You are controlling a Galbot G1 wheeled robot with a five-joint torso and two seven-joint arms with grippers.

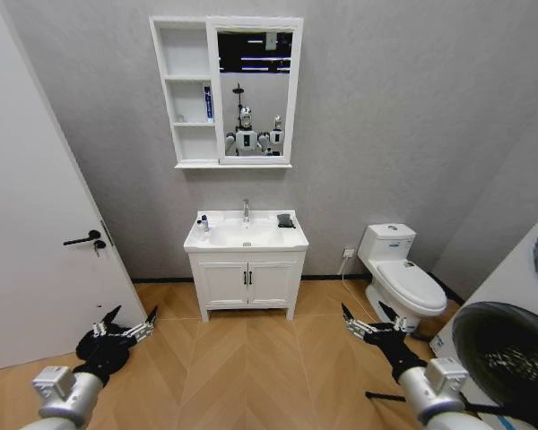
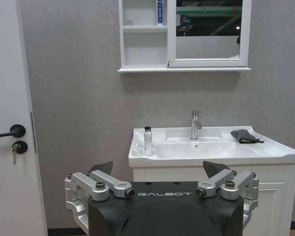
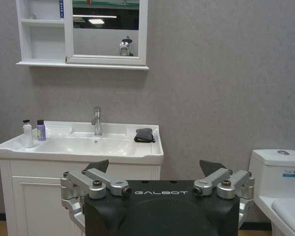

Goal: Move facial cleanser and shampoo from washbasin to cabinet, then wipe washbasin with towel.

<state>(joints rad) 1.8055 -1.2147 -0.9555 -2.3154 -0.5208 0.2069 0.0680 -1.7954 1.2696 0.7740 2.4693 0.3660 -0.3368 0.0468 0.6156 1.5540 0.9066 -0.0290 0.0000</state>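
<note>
The white washbasin [image 1: 291, 238] stands against the far wall on a two-door vanity, with a chrome tap. On its left corner are two small bottles, a white one with a black pump [image 3: 28, 134] and a purple one [image 3: 41, 131]; I cannot tell which is the facial cleanser and which the shampoo. The dark towel [image 1: 286, 220] lies folded on the right rim. Above hangs the cabinet [image 1: 186, 54] with open shelves and a mirror. My left gripper [image 1: 130, 319] and right gripper [image 1: 366, 315] hang open and low, far from the basin.
A blue-and-white tube [image 1: 208, 103] stands on the cabinet's middle shelf. A white door with a black handle [image 1: 82, 239] is on the left, a toilet [image 1: 403, 278] on the right, and a dark drum [image 1: 507, 358] at the near right. Wooden floor lies before the vanity [image 1: 247, 283].
</note>
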